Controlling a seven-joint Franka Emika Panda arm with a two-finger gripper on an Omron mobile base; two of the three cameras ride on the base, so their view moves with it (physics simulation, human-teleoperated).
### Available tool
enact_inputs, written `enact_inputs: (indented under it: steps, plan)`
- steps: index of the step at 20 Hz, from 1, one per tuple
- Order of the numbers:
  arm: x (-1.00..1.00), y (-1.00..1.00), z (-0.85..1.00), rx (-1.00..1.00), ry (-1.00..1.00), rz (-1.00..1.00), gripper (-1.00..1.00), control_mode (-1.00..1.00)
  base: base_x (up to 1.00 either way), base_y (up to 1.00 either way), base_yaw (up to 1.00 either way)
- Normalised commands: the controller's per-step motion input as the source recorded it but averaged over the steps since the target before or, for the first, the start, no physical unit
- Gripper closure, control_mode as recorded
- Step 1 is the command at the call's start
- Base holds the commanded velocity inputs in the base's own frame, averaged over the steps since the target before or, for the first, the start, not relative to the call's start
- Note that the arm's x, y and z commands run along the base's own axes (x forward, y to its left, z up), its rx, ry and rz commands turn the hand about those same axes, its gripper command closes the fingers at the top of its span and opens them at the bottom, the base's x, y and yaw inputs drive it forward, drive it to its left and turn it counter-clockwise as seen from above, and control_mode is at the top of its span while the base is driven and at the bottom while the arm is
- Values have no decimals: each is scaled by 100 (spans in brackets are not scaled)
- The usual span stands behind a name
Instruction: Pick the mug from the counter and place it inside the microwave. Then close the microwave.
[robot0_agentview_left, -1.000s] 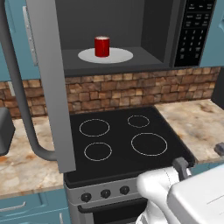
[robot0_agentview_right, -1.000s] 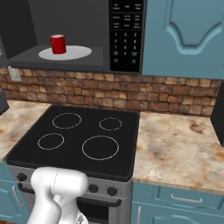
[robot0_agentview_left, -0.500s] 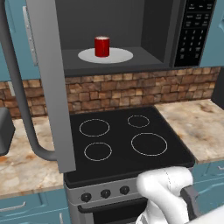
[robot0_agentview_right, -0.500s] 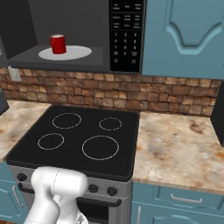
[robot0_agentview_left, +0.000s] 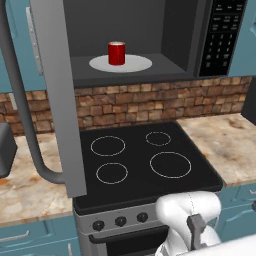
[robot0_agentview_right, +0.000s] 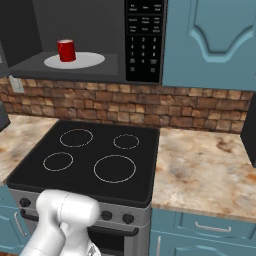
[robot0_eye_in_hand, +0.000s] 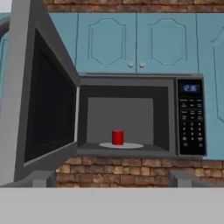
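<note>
The small red cylindrical mug (robot0_agentview_left: 116, 53) stands upright on the white round turntable (robot0_agentview_left: 140, 63) inside the grey-framed microwave (robot0_eye_in_hand: 131, 79), door (robot0_eye_in_hand: 43, 105) swung wide; gripper (robot0_eye_in_hand: 112, 178) spread fully, empty-handed.

We see our white arm (robot0_agentview_left: 187, 215) low at the bottom of the left base view, folded down in front of us, a dark gripper finger in front of its rounded white part. In the right base view the same arm (robot0_agentview_right: 65, 220) rises from the lower left as a smooth white elbow. In the hand view our gripper (robot0_eye_in_hand: 109, 178) faces straight ahead and level, its two fingertips (robot0_eye_in_hand: 43, 178) spread wide apart, holding nothing.
</note>
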Motion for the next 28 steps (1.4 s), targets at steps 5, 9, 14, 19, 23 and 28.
enact_inputs:
  steps: [5,9,14,19,23,28]
  plan:
    - [19,41,0,-7,0,-21,-100,-100,0,0,0]
    - [11,27,-6,-7,0,-25,-100,-100,0,0,0]
    - [10,21,-12,-6,0,-27,-100,-100,0,0,0]
    - [26,11,-8,-5,2,-25,-100,-100,0,0,0]
    - [37,8,0,-5,4,-22,-100,-100,0,0,0]
    - [16,29,-6,-2,0,-19,-100,-100,0,0,0]
